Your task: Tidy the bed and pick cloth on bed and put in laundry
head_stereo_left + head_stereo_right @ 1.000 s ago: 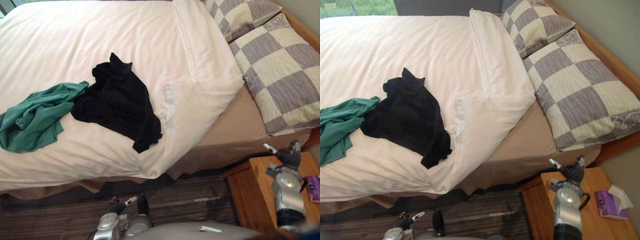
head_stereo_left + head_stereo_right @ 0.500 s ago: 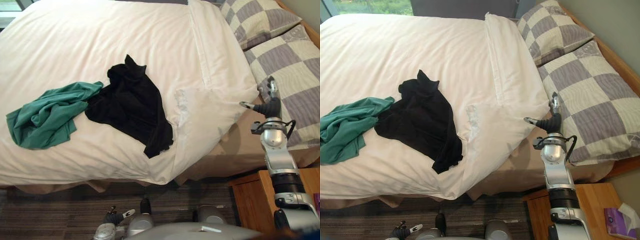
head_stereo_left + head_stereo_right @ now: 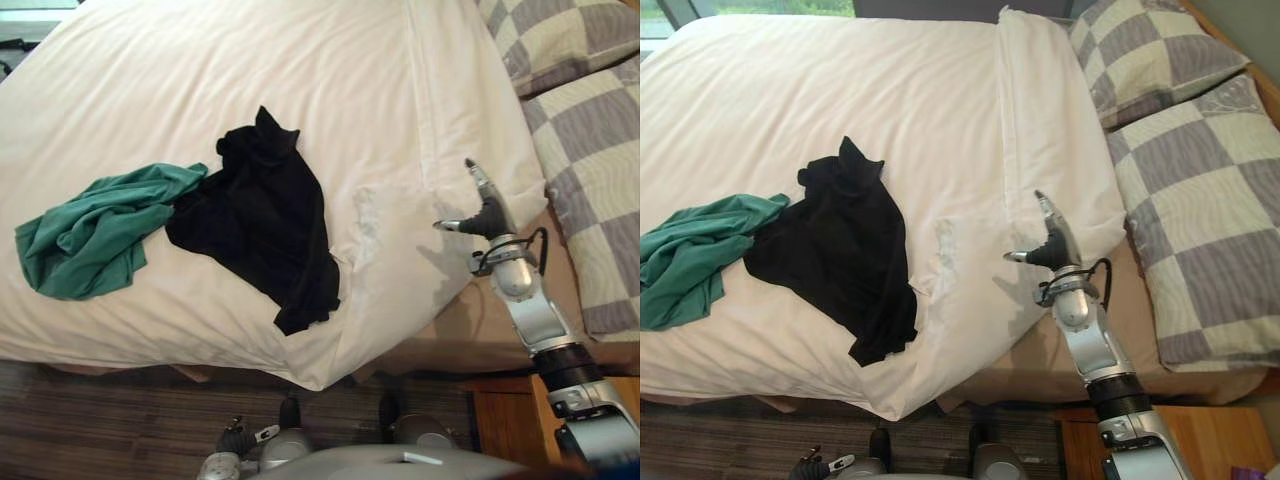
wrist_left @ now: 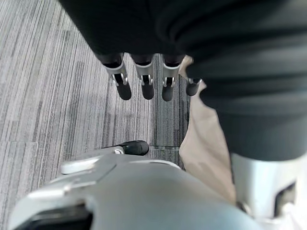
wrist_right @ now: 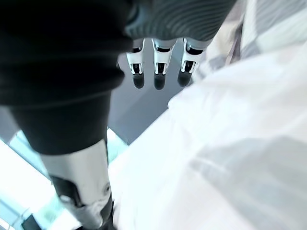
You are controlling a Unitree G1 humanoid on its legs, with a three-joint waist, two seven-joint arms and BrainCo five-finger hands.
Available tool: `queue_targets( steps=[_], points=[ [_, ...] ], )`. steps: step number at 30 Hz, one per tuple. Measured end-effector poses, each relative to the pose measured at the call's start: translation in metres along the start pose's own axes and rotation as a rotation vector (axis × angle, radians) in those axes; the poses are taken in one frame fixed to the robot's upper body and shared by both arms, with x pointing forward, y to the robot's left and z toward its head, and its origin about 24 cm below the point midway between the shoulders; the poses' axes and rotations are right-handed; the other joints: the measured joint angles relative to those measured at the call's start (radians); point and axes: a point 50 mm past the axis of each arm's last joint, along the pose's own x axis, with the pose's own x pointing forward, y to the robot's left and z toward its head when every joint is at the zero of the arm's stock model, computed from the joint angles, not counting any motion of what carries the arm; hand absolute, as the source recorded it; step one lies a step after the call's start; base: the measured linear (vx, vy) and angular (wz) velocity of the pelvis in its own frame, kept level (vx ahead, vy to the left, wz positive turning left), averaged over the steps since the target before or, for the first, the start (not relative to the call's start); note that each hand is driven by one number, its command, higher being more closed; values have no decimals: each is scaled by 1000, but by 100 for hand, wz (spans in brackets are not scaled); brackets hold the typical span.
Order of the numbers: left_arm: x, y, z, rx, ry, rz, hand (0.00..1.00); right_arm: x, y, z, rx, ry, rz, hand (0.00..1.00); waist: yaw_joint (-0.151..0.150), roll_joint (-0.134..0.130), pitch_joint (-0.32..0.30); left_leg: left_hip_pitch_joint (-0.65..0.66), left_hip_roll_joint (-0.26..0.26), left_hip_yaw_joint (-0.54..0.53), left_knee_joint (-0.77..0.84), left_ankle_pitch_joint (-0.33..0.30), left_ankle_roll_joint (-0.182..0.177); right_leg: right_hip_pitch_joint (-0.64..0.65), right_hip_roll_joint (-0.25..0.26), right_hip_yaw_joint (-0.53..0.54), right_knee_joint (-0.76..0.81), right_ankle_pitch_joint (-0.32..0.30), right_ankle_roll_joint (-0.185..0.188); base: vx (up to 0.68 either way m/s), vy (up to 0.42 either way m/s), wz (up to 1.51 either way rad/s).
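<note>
Left eye view. R hand (image 3: 490, 212): fingers straight, thumb spread, empty, over the white duvet (image 3: 330, 90) at its turned-back corner. L hand (image 4: 144, 86): relaxed open, low near floor. Black cloth (image 3: 255, 215) and green cloth (image 3: 90, 230): limp, crumpled, touching, mid-bed. Rec.: grip corner hem firmly, pull flat w/o dragging the cloths.

No legible text, seemingly

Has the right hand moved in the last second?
Yes. The right hand has left the wooden nightstand and now hovers over the turned-back corner of the white duvet, beside the checked pillow.
</note>
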Motion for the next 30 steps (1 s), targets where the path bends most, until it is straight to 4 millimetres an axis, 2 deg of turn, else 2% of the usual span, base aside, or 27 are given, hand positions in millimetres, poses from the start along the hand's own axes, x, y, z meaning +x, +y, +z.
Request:
queue_targets(
  steps=[4, 6, 8, 9, 10, 12, 15, 21, 22, 24, 25, 27, 29, 30],
  points=[
    [2, 0, 7, 8, -32, -3, 0, 17, 8, 10, -87, -38, 54, 0, 1, 11, 20, -71, -11, -1, 0, 13, 17, -60, -9, 3, -21, 37, 7, -48, 36, 1],
    [3, -2, 13, 7, -49, -6, 0, 26, 6, 13, -137, -50, 61, 0, 1, 19, 46, -91, -22, -1, 0, 23, 28, -81, -19, 5, -21, 48, 7, -107, 37, 1],
    [5, -2, 22, 6, -76, -7, 0, 43, -3, 25, -242, -97, 62, 0, 0, 32, 93, -141, -37, -1, 0, 31, 40, -132, -31, 25, -21, 63, 14, -156, 50, -1],
    [6, -3, 27, 5, -89, -8, 0, 49, -11, 27, -292, -110, 56, 100, 0, 37, 114, -161, -41, -1, 0, 34, 43, -151, -35, 26, -20, 70, 16, -151, 43, 5],
    [6, -3, 29, 4, -96, -9, 0, 52, -15, 28, -315, -112, 51, 100, -1, 40, 123, -170, -43, 0, 0, 38, 47, -161, -36, 27, -20, 74, 14, -137, 39, 2],
    [8, -4, 38, 1, -126, -11, 0, 65, -38, 32, -403, -119, 17, 100, 1, 52, 169, -220, -50, 1, 1, 59, 54, -212, -41, 31, -18, 90, 19, -109, 24, 3],
    [9, -4, 42, -4, -137, -11, 0, 72, -52, 40, -450, -140, -19, 100, 3, 56, 198, -252, -52, 2, 1, 68, 54, -250, -42, 39, -17, 99, 22, -34, -1, -3],
    [10, -5, 48, 16, -155, -20, 0, 67, -56, 39, -444, -151, -54, 100, 14, 56, 198, -265, -52, 12, 22, 63, 53, -259, -41, 49, -16, 99, 21, 64, -15, -7],
    [10, -7, 53, 13, -167, -24, 0, 59, -50, 30, -377, -118, -71, 100, 30, 56, 198, -278, -49, 17, 83, 24, 53, -249, -42, 54, -15, 98, 20, 77, -16, -9],
    [10, -9, 53, 8, -165, -26, 0, 49, -41, 25, -298, -94, -88, 100, 30, 56, 198, -272, -47, 19, 112, 2, 50, -231, -43, 54, -15, 91, 21, 78, -16, -6],
    [10, -10, 52, 4, -161, -22, 0, 36, -29, 21, -195, -76, -109, 100, 25, 56, 198, -266, -47, 21, 126, -12, 49, -217, -43, 54, -15, 85, 22, 78, -12, -4],
    [10, -10, 53, -9, -157, -6, 0, 21, -17, 16, -99, -49, -130, 100, 21, 54, 197, -258, -47, 25, 126, -15, 50, -212, -43, 54, -15, 84, 23, 55, -9, -7],
    [10, -10, 50, -38, -132, 16, 0, -3, 0, 4, 57, 24, -160, 100, 10, 50, 195, -219, -49, 30, 114, -17, 49, -180, -44, 56, -15, 78, 25, 36, -4, -7],
    [10, -10, 50, -38, -129, 18, 0, -7, 3, 2, 83, 39, -163, 100, 7, 47, 190, -210, -49, 30, 110, -17, 49, -174, -45, 56, -15, 75, 26, 23, -2, -4]
  ],
)
